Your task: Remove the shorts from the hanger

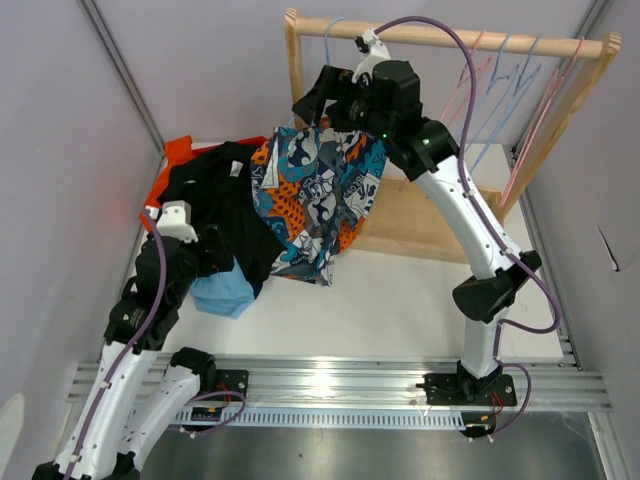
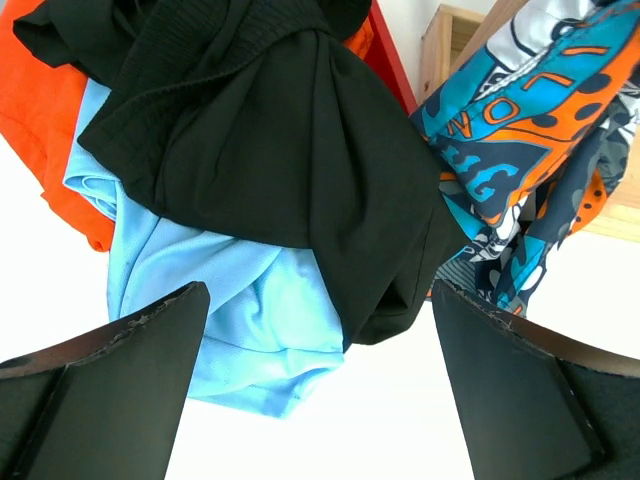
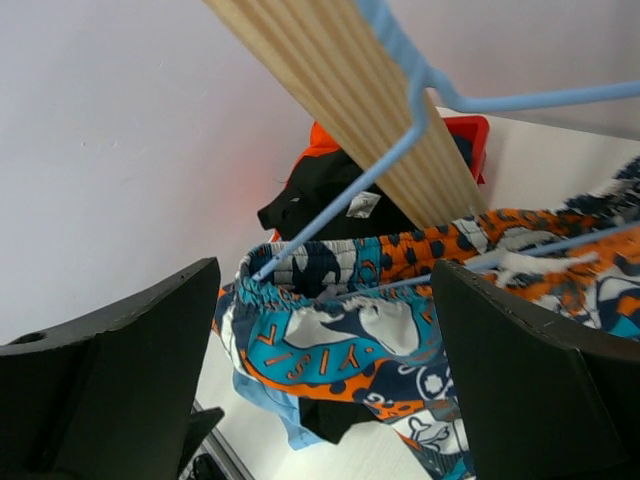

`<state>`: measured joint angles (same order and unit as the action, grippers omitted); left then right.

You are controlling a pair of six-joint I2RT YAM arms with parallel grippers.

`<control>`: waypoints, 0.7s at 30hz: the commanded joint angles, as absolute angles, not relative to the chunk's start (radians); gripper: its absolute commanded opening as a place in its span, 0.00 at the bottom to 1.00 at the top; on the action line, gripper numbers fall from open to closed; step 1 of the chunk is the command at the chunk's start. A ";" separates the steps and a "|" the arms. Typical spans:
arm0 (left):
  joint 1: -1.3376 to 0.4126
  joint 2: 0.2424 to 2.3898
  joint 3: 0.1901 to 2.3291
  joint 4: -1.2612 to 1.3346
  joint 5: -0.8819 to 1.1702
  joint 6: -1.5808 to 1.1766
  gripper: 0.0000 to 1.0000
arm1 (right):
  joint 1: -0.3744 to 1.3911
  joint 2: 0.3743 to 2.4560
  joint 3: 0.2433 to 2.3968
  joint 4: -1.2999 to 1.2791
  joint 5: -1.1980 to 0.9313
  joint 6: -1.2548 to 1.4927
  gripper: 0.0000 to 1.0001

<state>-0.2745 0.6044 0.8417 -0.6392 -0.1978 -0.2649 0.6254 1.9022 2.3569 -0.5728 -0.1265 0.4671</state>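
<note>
A white counter carries a wooden rack along its far side. The patterned shorts hang by the waistband from a light blue hanger at the rack's left end. To their left, black shorts lie heaped over light blue shorts and orange shorts. The right gripper is spread wide and empty at the patterned waistband. The left gripper gapes wide, gripping nothing, above the black and light blue fabric.
</note>
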 commanded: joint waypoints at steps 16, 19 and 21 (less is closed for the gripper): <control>-0.313 0.560 0.815 -0.588 -0.184 -0.287 0.99 | 0.733 1.947 2.336 -0.298 0.176 0.439 0.23; -0.318 0.560 0.815 -0.588 -0.190 -0.287 0.99 | 0.736 1.928 2.318 -0.302 0.183 0.437 0.03; -0.319 0.561 0.816 -0.588 -0.193 -0.287 0.99 | 0.739 1.895 2.300 -0.299 0.193 0.434 0.00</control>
